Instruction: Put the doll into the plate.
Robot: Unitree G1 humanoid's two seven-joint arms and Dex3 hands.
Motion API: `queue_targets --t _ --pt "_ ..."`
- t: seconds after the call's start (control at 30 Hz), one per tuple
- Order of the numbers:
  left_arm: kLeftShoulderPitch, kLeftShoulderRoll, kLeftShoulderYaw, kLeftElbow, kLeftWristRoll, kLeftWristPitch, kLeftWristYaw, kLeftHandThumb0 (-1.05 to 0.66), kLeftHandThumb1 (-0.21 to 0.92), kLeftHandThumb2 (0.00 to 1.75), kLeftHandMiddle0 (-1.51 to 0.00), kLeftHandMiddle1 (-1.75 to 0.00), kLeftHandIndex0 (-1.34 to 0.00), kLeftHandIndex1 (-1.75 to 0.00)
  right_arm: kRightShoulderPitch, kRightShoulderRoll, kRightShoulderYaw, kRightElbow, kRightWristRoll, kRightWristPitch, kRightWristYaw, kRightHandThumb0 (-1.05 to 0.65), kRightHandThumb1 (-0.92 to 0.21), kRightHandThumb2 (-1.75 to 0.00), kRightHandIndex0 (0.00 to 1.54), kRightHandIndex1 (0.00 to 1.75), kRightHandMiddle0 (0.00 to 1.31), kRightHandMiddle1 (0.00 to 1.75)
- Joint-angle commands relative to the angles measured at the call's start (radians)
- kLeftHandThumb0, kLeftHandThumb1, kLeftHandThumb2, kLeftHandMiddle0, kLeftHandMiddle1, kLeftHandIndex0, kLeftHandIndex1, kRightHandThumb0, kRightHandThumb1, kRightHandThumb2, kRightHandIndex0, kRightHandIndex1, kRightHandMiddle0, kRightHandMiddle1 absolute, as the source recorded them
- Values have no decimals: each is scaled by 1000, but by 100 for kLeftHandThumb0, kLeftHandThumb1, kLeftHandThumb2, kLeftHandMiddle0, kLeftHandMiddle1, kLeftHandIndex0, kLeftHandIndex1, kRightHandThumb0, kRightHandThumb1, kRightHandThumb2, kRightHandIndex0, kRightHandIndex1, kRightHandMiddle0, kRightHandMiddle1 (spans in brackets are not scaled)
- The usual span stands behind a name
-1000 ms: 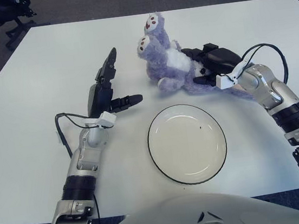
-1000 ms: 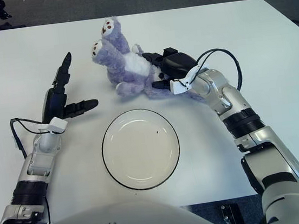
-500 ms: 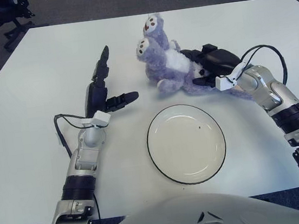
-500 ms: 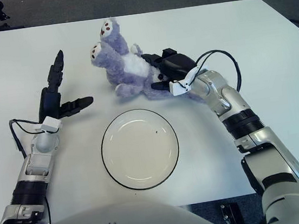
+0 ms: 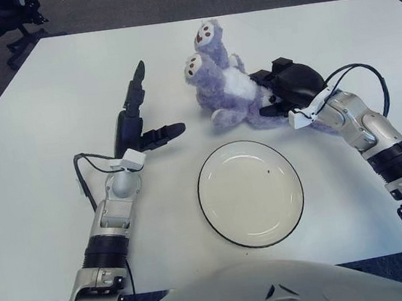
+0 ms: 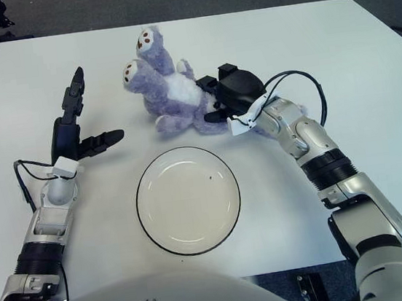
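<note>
A purple plush doll (image 5: 223, 83) with a white belly lies on its back on the white table, its two feet pointing up and away. My right hand (image 5: 282, 96) is against the doll's right side, black fingers curled into its body. A white plate (image 5: 250, 192) with a dark rim sits empty on the table just in front of the doll. My left hand (image 5: 141, 125) hovers left of the doll and plate, fingers spread, holding nothing.
The white table (image 5: 47, 96) stretches wide around the plate and doll. An office chair base (image 5: 5, 17) stands on the dark carpet beyond the far left corner. A cable loops off each forearm.
My right hand has shifted slightly right and its wrist has turned while staying on the doll, which tipped a little. The left hand has barely moved in the last half second.
</note>
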Motion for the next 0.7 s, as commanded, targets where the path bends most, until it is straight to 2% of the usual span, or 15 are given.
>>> queue_targets --t 0.0,0.07,0.1,0.13,0.23,0.3,0.57,0.67 --pt "49 -24 -3 49 -14 -19 -3 -72 86 0 -17 0 -20 -2 19 -14 19 103 -38 -67 -117 -12 -88 -35 17 163 56 132" --pt "46 -25 -1 56 -16 -27 -3 -72 86 0 -17 0 -20 -2 -2 -19 33 182 -61 -123 -220 -5 -78 -56 21 164 55 140" --pt "45 -25 0 59 -17 -32 -3 -72 86 0 -17 0 -20 -2 -13 -22 40 216 -71 -145 -263 -4 -75 -61 21 165 55 142" --pt "44 -25 0 63 -19 -35 -3 -72 86 0 -17 0 -21 -2 -22 -23 46 241 -78 -160 -290 -3 -70 -71 21 168 53 147" --pt "42 -26 1 68 -20 -42 -4 -71 86 0 -17 0 -21 -2 -43 -25 61 289 -90 -186 -339 -1 -64 -85 21 172 52 153" --pt "41 -26 2 73 -23 -48 -5 -71 87 0 -17 0 -21 -2 -52 -25 68 308 -98 -192 -358 -1 -62 -88 21 173 52 155" --pt "38 -25 7 91 -31 -71 -8 -69 88 1 -18 0 -22 -2 -57 -28 90 291 -148 -128 -378 0 -54 -102 25 175 50 164" --pt "38 -26 9 95 -32 -79 -9 -68 89 1 -19 -1 -23 -2 -58 -30 101 281 -175 -108 -395 0 -47 -112 34 175 47 168"
